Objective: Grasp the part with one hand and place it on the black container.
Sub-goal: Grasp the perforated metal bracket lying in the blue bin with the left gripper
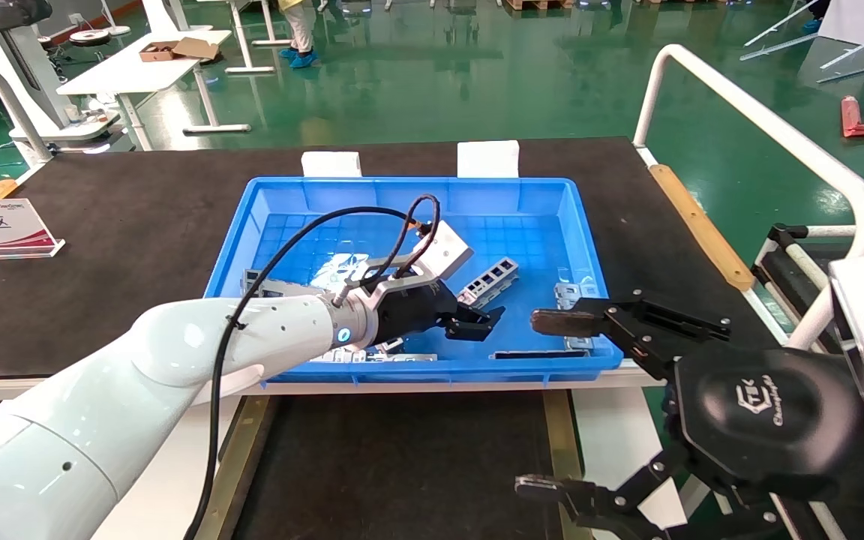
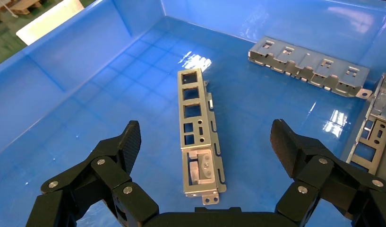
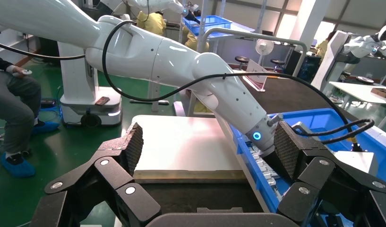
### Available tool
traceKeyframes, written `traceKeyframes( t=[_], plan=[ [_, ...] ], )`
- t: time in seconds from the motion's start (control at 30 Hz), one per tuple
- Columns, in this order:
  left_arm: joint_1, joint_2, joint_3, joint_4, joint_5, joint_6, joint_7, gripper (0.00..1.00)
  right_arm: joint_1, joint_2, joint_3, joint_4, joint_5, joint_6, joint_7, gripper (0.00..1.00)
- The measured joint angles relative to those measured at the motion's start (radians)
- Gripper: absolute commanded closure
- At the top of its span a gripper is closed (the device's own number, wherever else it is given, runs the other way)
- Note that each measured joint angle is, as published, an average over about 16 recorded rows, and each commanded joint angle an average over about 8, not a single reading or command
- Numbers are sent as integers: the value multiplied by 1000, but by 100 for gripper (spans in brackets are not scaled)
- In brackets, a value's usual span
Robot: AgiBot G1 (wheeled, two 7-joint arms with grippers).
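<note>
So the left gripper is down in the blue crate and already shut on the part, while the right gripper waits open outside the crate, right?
Not quite. The left gripper is down in the blue crate, but it is open: in the left wrist view its fingers stand apart on either side of the part, which lies loose on the crate floor. The right gripper does wait open outside the crate.

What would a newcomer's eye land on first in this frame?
The bright blue crate in the middle of the dark table, with the left gripper reaching into it, fingers spread wide either side of the part lying flat on the crate floor. Next, the right gripper hanging open at the crate's near right corner, beside the black container that sits nearest the robot.
</note>
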Motion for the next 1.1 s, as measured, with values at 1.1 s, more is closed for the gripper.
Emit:
traceKeyframes(
  t=[1.1],
  plan=[
    [-21,-5,237,36,-249,-97,28,100,0,0,0,0,0,0,0,100]
  ],
)
